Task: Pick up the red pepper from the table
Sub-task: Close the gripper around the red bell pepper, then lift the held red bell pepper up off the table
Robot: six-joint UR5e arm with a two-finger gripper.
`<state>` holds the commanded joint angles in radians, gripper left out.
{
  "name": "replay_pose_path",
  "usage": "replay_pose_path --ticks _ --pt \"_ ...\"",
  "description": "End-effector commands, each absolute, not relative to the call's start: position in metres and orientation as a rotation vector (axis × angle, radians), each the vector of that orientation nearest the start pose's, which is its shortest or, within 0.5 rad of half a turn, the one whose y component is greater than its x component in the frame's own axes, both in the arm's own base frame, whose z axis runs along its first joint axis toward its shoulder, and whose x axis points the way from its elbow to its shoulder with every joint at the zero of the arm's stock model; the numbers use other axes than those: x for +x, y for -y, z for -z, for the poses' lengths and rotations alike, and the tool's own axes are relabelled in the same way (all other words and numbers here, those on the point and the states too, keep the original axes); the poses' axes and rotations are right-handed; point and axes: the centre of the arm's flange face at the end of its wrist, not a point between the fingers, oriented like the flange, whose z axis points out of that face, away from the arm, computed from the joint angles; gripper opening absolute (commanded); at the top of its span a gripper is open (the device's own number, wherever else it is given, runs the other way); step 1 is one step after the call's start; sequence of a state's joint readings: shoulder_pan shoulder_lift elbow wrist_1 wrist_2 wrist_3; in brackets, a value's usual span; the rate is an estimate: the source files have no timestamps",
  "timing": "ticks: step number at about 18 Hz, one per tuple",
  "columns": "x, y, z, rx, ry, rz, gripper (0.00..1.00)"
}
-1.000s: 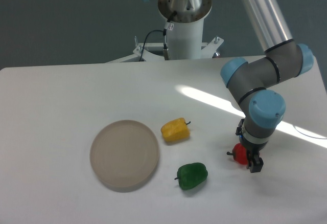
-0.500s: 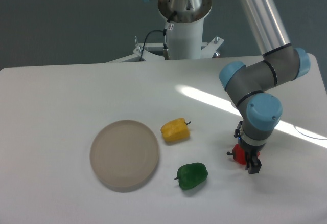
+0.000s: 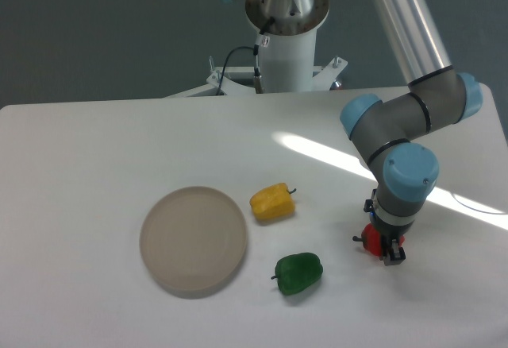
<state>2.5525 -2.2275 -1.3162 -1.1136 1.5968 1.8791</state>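
**Hand down over the red pepper**

The red pepper (image 3: 371, 239) sits on the tabletop (image 3: 95, 149) at the right, mostly hidden beneath the hand (image 3: 387, 251), which comes straight down from above so its fingers can straddle it. Whether they are clamped on it I cannot tell. The green pepper (image 3: 298, 273), yellow pepper (image 3: 272, 202) and plate (image 3: 194, 239) lie apart to the left, out of the way.

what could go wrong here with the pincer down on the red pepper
The arm's wrist hides most of the red pepper, so whether the pincer sits squarely around it cannot be told; an off-centre grip could let the glossy pepper squirt out sideways. The pincer is low over the table, so further descent might press its fingertips into the surface.
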Motion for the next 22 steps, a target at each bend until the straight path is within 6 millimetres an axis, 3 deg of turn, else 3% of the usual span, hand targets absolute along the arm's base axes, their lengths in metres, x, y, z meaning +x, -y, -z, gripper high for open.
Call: replay_pose_path --ticks 4,8,11,16,22 --pt "-0.512 -0.509 -0.302 -2.860 -1.388 -0.111 0.55" --pt "-0.490 -0.512 -0.341 -2.850 -1.390 -0.137 0.55" --pt "-0.485 -0.510 -0.367 -2.842 -1.389 -0.145 0.55" --pt "-0.486 -0.517 -0.384 -2.842 -1.373 -0.163 0.55" --pt "-0.483 -0.520 -0.382 -2.842 -1.373 -0.158 0.55"
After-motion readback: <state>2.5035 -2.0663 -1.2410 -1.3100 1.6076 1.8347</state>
